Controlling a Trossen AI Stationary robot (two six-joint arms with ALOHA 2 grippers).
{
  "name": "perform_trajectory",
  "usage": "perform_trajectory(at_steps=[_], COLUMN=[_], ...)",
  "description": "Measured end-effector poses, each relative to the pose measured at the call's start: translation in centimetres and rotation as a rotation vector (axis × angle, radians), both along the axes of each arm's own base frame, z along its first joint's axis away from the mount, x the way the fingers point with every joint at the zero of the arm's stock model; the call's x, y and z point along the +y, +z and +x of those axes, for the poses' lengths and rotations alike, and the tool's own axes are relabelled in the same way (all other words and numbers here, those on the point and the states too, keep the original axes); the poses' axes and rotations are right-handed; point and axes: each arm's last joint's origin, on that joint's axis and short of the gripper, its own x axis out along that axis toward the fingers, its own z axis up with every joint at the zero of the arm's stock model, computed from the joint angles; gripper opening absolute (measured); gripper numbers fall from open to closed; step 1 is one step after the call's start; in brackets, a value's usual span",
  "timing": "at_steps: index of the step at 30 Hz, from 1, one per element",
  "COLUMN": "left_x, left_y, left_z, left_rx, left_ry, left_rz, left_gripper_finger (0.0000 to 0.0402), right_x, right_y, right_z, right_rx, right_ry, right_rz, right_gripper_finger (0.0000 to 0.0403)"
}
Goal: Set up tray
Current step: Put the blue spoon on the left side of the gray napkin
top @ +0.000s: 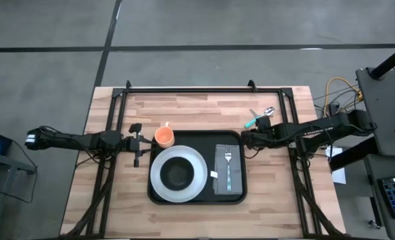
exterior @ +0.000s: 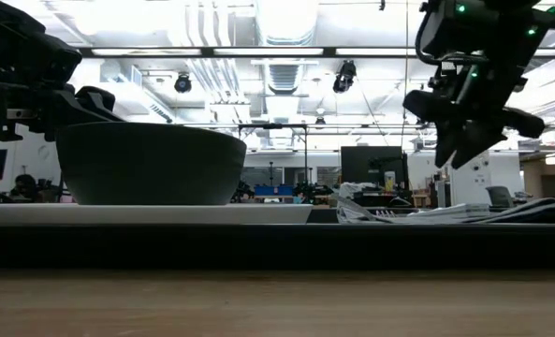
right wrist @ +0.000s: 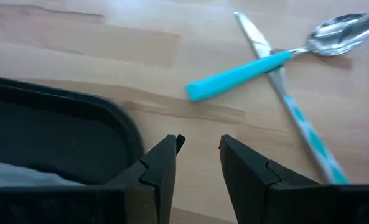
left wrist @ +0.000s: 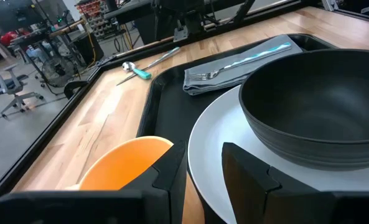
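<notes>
Spoon [top: 260,117], knife [top: 254,115] crossed; bare wood around, seemingly.

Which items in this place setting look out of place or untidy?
The spoon and knife lie crossed on the bare table, outside the tray, near the right hand. The orange cup sits at the tray's corner by the left hand. The fork lies straight on the napkin.

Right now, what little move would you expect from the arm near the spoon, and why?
Probably the right gripper reaches forward to the spoon. It hovers open and empty by the tray corner; spoon and knife lie crossed on the table, while the fork already rests on the napkin.
</notes>
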Motion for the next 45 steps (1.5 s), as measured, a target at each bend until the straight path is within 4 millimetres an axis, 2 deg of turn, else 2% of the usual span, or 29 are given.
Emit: perform_trajectory(at_steps=[4, 9, 18, 26, 34, 41, 45], left_x=[0.0, 0.0, 0.0, 0.0, 0.0, 0.0, 0.0], left_y=[0.0, 0.0, 0.0, 0.0, 0.0, 0.0, 0.0], left_z=[0.0, 0.0, 0.0, 0.0, 0.0, 0.0, 0.0], left_rx=[0.0, 0.0, 0.0, 0.0, -0.001, -0.001, -0.001], left_ry=[-0.001, 0.0, -0.001, 0.0, -0.001, 0.0, 0.0], left_rz=[0.0, 0.0, 0.0, 0.0, 0.0, 0.0, 0.0], left_gripper_finger=[0.0084, 0.0084, 0.0084, 0.0084, 0.0084, 0.0084, 0.0084], right_x=[-0.5, -1.5, -2.5, -2.8, -3.1, -4.8, -5.8], right_y=[0.0, -0.1, 0.1, 0.6, 0.2, -1.7, -2.0], right_z=[0.4, 0.3, 0.5, 1.0, 2.5, 3.1, 3.5], right_rx=[-0.047, -0.087, -0.199, -0.277, -0.26, -0.208, -0.197], right_ry=[-0.029, -0.127, -0.311, -0.391, -0.424, -0.571, -0.616], right_rz=[0.031, 0.186, 0.292, 0.338, 0.419, 0.463, 0.458], right_gripper_finger=[0.0108, 0.0096, 0.0078, 0.0082, 0.0122, 0.0166, 0.0179])
